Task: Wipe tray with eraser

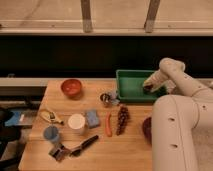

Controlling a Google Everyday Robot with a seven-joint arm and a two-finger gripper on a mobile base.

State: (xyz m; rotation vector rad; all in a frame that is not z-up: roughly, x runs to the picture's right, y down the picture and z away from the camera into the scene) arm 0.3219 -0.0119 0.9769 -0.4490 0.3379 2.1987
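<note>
**Gripper (149,86) low in tray (128,83), right end**

Your table (131,149) carries the green tray at its back right corner. The gripper is down inside the tray's right part. The dark eraser (147,90) sits right at the gripper's tip, over the tray floor. Clamped or loose: can't tell.

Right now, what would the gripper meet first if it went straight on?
The gripper points down and left into the tray, with the eraser at its tip. It would likely meet the tray floor first, eraser leading. How much gap remains is unclear.
</note>
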